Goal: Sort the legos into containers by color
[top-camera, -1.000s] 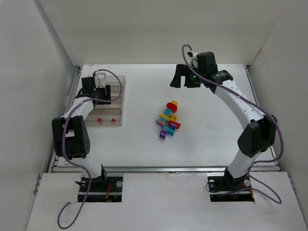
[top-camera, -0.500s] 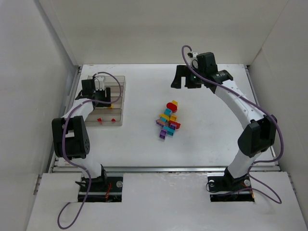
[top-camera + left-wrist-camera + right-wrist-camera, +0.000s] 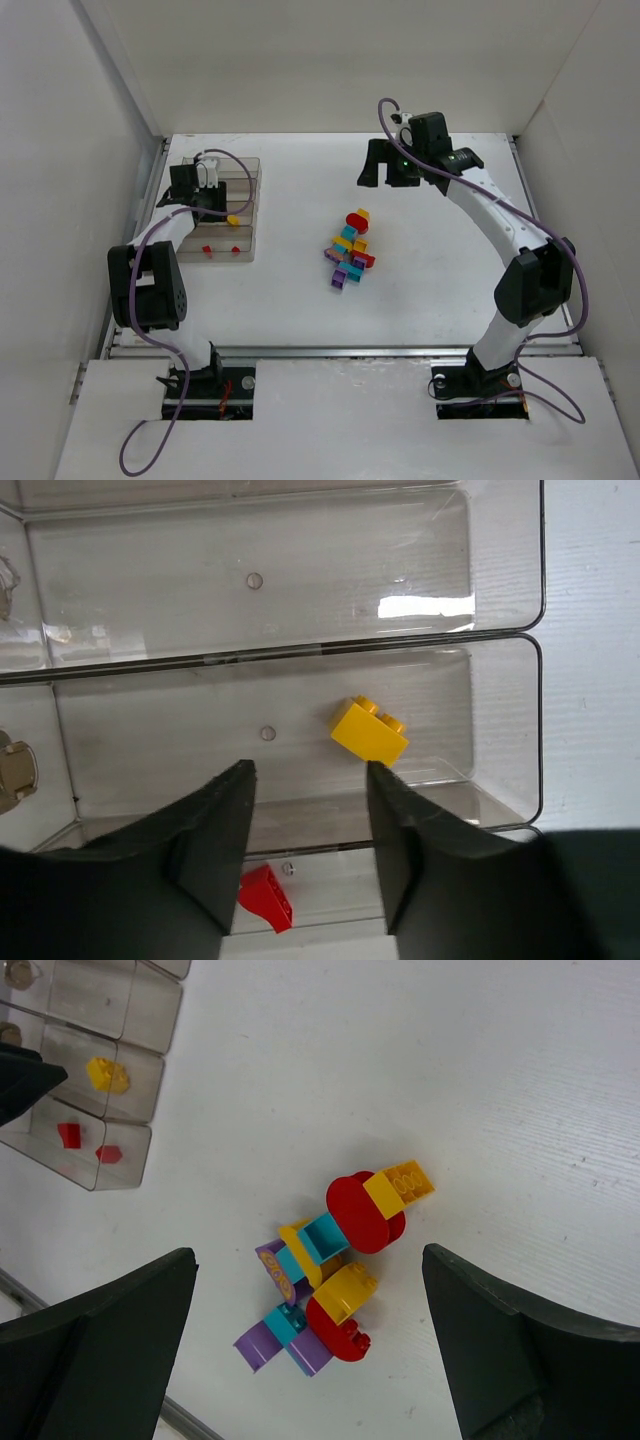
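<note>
A white table (image 3: 450,300) with a matt, faintly grained top; a plain white left wall (image 3: 60,200), back wall (image 3: 330,60) and right wall (image 3: 600,180) box it in; a metal rail (image 3: 340,351) runs along its near edge; a white board (image 3: 340,420) lies in front of that; the light is soft and even, the shadows faint.

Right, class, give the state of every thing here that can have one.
Clear smoke-tinted plastic four-compartment organizer: upright, holds three bricks.
Yellow plastic brick: loose in one compartment.
Two red plastic bricks: loose in the neighbouring compartment.
Pile of mixed-colour plastic bricks: unsorted, on the white table.
Left hand: open, empty.
Right hand: wide open, empty.
</note>
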Robot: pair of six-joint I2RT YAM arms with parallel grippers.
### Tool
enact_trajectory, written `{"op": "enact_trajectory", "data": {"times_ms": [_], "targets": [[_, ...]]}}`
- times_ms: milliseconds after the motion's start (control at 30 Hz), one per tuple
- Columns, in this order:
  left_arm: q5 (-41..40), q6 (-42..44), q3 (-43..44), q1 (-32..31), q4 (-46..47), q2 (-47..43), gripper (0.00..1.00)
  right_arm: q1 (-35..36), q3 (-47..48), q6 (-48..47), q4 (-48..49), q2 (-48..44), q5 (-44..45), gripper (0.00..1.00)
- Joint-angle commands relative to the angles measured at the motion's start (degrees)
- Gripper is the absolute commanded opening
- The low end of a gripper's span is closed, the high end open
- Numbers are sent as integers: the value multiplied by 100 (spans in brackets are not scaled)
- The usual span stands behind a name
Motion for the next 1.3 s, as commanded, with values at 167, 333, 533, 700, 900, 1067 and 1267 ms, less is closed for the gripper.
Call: {"op": "enact_trajectory", "data": {"times_ms": [167, 333, 533, 700, 900, 1067, 1267], "targets": [[155, 158, 214, -58, -19, -496, 14, -41, -72, -65, 145, -210, 37, 100], [260, 271, 337, -110, -256, -609, 51, -41, -124, -65, 145, -263, -16, 100], [305, 1158, 530, -627, -459, -899, 62, -41, -230, -65, 198, -97, -226, 100], [23, 1836, 530, -1252, -397, -1199, 72, -41, 129, 110, 23, 596, -175, 100], [102, 2126, 583, -2165, -397, -1445, 100, -41, 454, 374, -118, 1309, -60, 100], [399, 2143, 583, -2719, -573, -1497, 100, -41, 281, 699, 144, 1452, -315, 100], [927, 2811, 372, -3309, -1099, -1603, 99, -41, -396, 261, 85, 749, 194, 100]]}}
